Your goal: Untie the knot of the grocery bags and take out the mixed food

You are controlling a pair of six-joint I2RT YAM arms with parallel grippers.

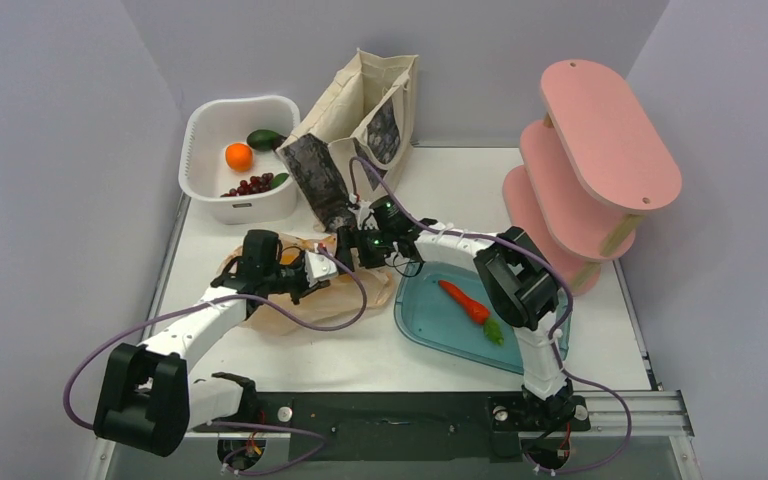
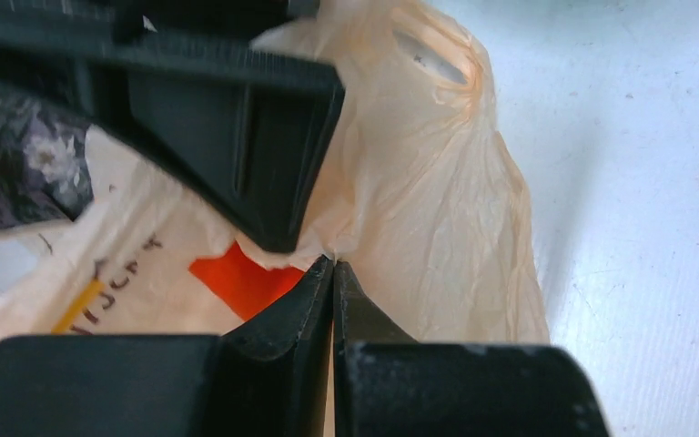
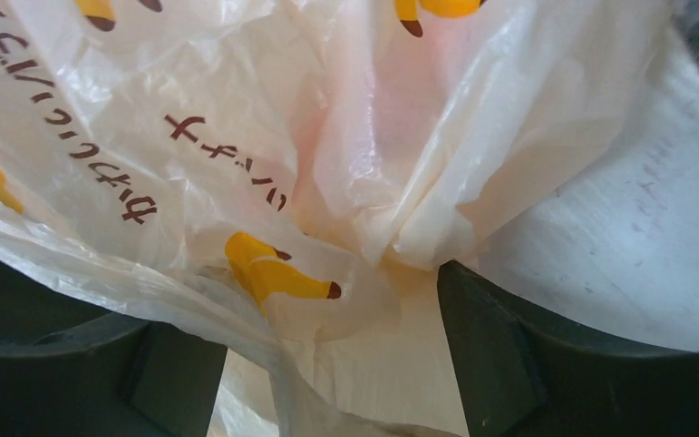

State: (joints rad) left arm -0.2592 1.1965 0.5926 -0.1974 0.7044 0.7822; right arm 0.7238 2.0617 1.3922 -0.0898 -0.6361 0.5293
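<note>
White tabletop is seen between grey walls, and both arms are bent in toward its middle. Well to the right of the right gripper a pink three-tier shelf is stood. Behind both sets of fingers a cream canvas tote with dark floral side panels is stood open. Behind and to the left of the left gripper a white basket is placed, in which an orange, a dark green avocado and dark red grapes are held. Just right of the right fingers a teal tray is laid, and one carrot with a green top is lying in it.

The peach-orange plastic bag is spread on the table beneath and around both grippers, to the left of the tray. In the left wrist view the left fingertips are pressed together, with a fold of the bag's thin film pinched at their very tip. A black finger of the right gripper is seen just beyond them, touching the same film. An orange patch shows just left of the pinch; whether it is print or contents cannot be told.

In the right wrist view the right fingers are spread apart, and crumpled film printed with yellow bananas and brown lettering is bunched in the gap between them. The knot cannot be made out.
</note>
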